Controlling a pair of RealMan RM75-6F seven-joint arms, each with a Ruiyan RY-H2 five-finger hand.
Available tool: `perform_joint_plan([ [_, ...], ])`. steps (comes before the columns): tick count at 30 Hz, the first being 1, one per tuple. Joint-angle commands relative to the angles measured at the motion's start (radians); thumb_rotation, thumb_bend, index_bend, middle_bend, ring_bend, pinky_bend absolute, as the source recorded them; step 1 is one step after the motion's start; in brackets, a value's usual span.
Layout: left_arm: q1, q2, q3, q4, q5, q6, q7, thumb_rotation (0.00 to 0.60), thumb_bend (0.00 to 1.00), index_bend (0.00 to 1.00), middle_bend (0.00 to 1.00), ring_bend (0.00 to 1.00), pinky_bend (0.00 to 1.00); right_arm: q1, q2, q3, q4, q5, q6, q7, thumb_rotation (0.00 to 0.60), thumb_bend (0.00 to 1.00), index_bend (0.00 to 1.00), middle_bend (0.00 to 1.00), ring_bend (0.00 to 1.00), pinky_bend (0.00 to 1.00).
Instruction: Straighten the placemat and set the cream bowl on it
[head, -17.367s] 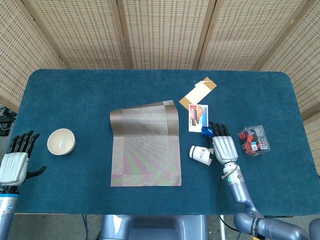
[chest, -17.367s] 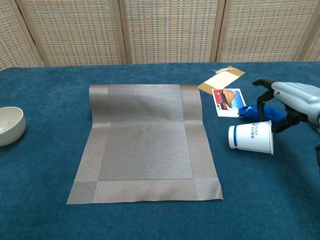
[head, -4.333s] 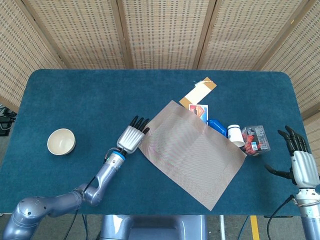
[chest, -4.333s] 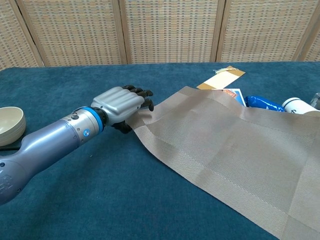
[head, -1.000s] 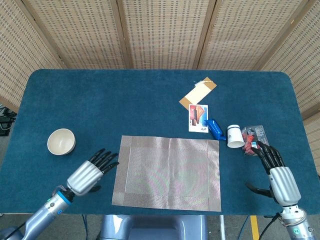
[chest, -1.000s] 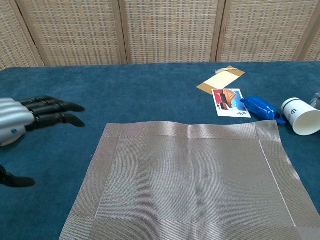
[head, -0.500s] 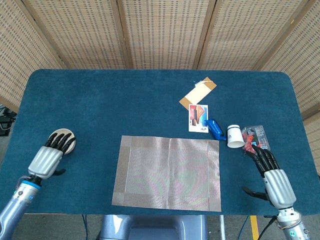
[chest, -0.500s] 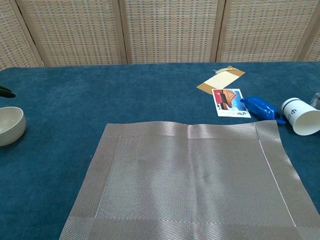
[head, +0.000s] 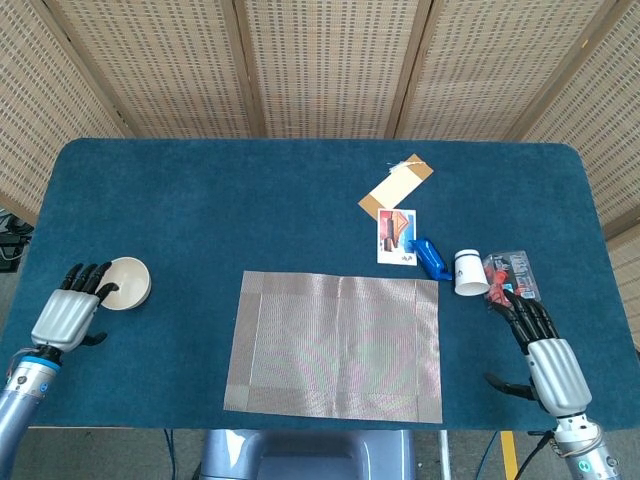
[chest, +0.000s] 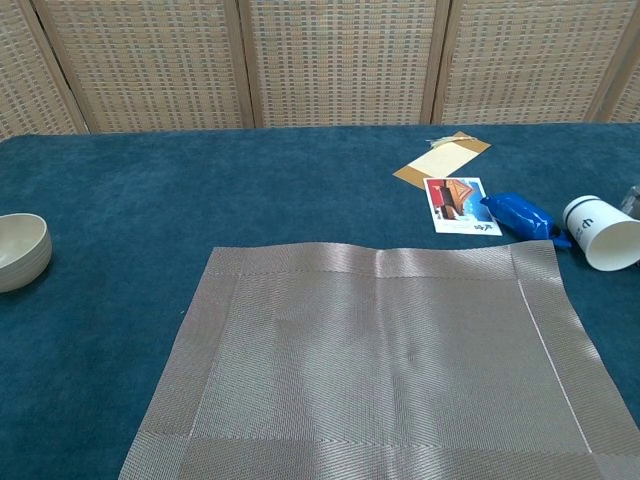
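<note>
The cream bowl (head: 125, 283) sits on the worktop (head: 200, 200), well apart from the placemat (head: 335, 345), at its 9 o'clock. The mat lies flat and square, so fetching the bowl seems the step in hand. The left hand (head: 68, 313), fingers spread and empty, has come down at the bowl's 8 o'clock since half a second ago. The right hand (head: 550, 365) rests open, empty. Next: cup the bowl.

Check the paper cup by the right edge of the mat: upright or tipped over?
Tipped over. The paper cup lies on its side on the blue table, its side wall against the cloth and its round end facing sideways, just beyond the placemat.
</note>
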Motion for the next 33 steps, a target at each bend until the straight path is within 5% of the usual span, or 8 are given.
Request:
perform_joint_plan([
  [1, 0.005, -0.033, -0.02, 0.05, -0.021, -0.017, -0.011, 0.6, 0.09, 0.29, 0.0, 0.0, 0.0, 0.0, 0.0, 0.0, 0.0, 0.001, 0.0, 0.0, 0.6, 0.13, 0.14, 0.0, 0.0, 0.0],
  [23, -0.031, -0.215, -0.09, 0.216, -0.069, -0.097, 0.054, 0.6, 0.19, 0.37, 0.0, 0.0, 0.0, -0.001, 0.007, -0.001, -0.001, 0.0, 0.005, 0.012, 0.6, 0.13, 0.14, 0.0, 0.0, 0.0],
  [33, -0.038, -0.263, -0.101, 0.275, -0.071, -0.114, 0.05, 0.6, 0.34, 0.49, 0.0, 0.0, 0.0, -0.002, 0.009, -0.004, -0.004, -0.003, 0.007, 0.015, 0.6, 0.13, 0.14, 0.0, 0.0, 0.0],
])
